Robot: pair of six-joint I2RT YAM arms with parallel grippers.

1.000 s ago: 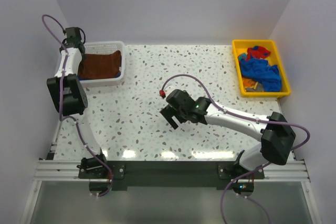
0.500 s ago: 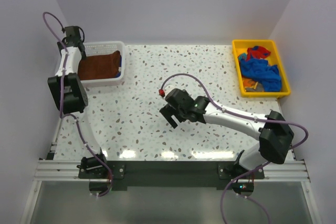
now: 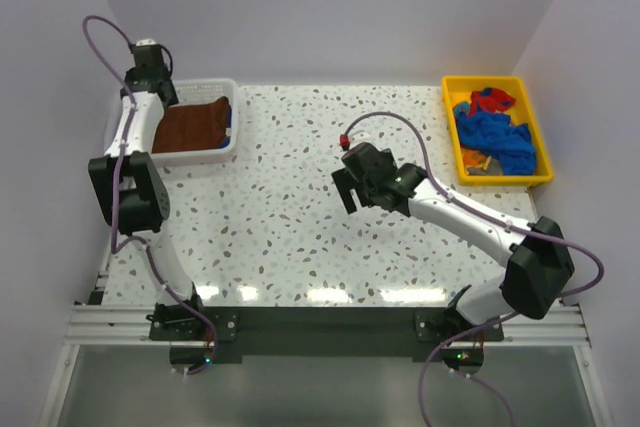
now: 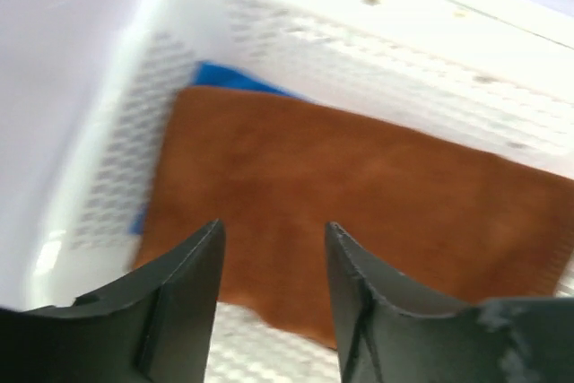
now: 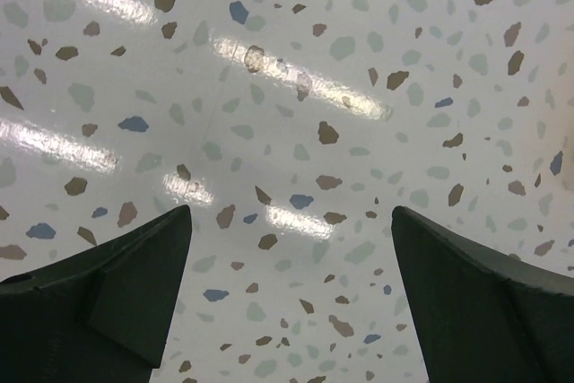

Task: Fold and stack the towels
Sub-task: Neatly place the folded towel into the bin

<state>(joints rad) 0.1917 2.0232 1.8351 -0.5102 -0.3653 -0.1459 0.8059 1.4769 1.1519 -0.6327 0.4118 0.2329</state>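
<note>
Top external view: unfolded towels (image 3: 498, 137) wait in the yellow bin (image 3: 505, 180), nearer the right arm (image 3: 450, 215).
Right jaws hang spread over bare desk (image 3: 280, 217). The bin lies well apart, rightward and farther back, its long axis running front to back. Left jaws hover spread above the folded brown towel (image 4: 359, 213) in the white basket (image 3: 200, 155).

No text, label, brand mark or number can be read in any view. The brown towel (image 4: 359, 213), the white basket (image 4: 296, 33) around it, the yellow bin (image 3: 482, 80) at the upper right of the overhead view and the speckled tabletop (image 3: 280, 147) show only plain, unmarked surfaces.
</note>
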